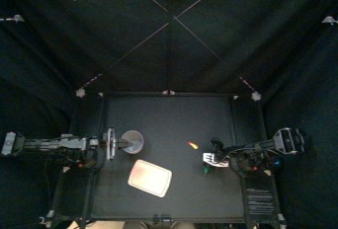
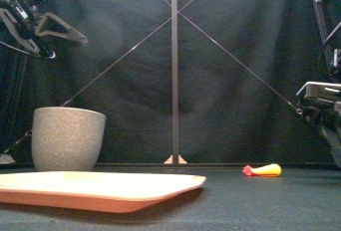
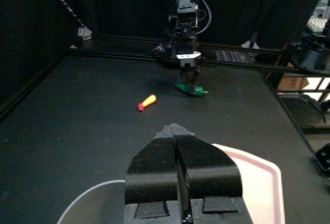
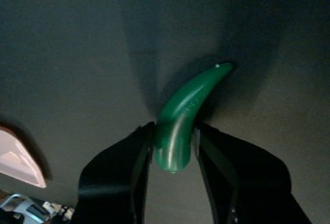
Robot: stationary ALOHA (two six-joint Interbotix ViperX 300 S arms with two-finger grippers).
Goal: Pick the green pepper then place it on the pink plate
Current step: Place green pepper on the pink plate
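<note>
**A:** Left to right, please. What is on the left?

**B:** The left gripper (image 3: 179, 141) hangs high, above and just left of the grey cup (image 2: 67, 138). Its jaws are pressed together and hold nothing. The cup is tall, speckled and matte, and a little wider at the rim. In front of it and to its right lies the pink plate (image 2: 94, 187), which is flat and smooth with rounded corners and a low rim.

**A:** And in the middle?

**B:** A small yellow-and-red toy (image 2: 262, 170), tapered, lies on the black table (image 1: 172, 114) right of the plate. It is near the pepper but apart from it.

**A:** Where is the pepper?

**B:** The green pepper (image 4: 191, 107) is right of centre, well apart from the plate. It is long, curved and glossy, narrowing to a point, and looks like moulded plastic. The right gripper (image 4: 176, 131) is down over it. Its jaws are drawn narrow and close against both sides of the thicker end. I cannot tell from these views whether the pepper has left the table.

**A:** How will it handle?

**B:** My judgement is that it is light, stiff and not fragile. The skin is slick and the body round, so it could swivel or slip out between the jaws. A hold at the end leaves the curved tip free to swing. Gripping squarely across the thicker part should be steadier for the carry leftward to the plate.
</note>
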